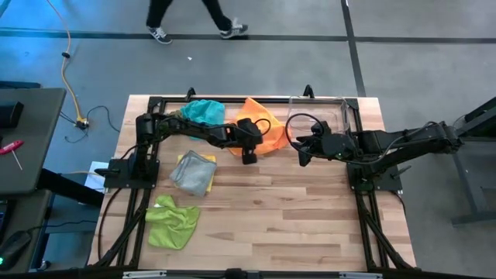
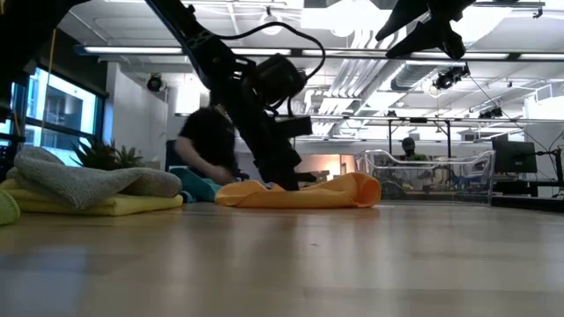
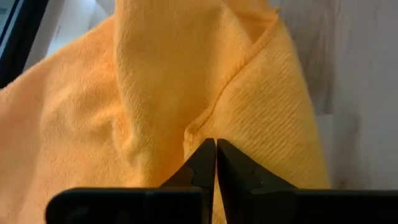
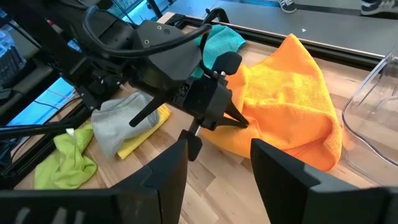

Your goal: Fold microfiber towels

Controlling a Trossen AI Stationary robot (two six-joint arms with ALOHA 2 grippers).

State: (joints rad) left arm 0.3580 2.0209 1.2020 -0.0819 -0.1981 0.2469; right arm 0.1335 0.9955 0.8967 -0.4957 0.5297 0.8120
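The orange towel lies crumpled at the table's far middle and also shows in the low view. My left gripper is shut at its near left edge. My right gripper hangs open and empty above the table just right of the towel. The teal towel lies bunched at the far edge. The grey towel rests on the yellow towel at the left. The lime green towel lies crumpled near the front left. My left gripper has its two fingertips shut together at a hemmed edge of the orange towel, on its near left side. The fingers slant down from the table's left. The tips hide how many layers they hold. The towel lies slack on the table.
A clear plastic bin stands at the far right, just beyond my right gripper. A green spiky plant shows behind the stacked towels. A person walks past the table's far side. Bare wood lies across the near middle and right.
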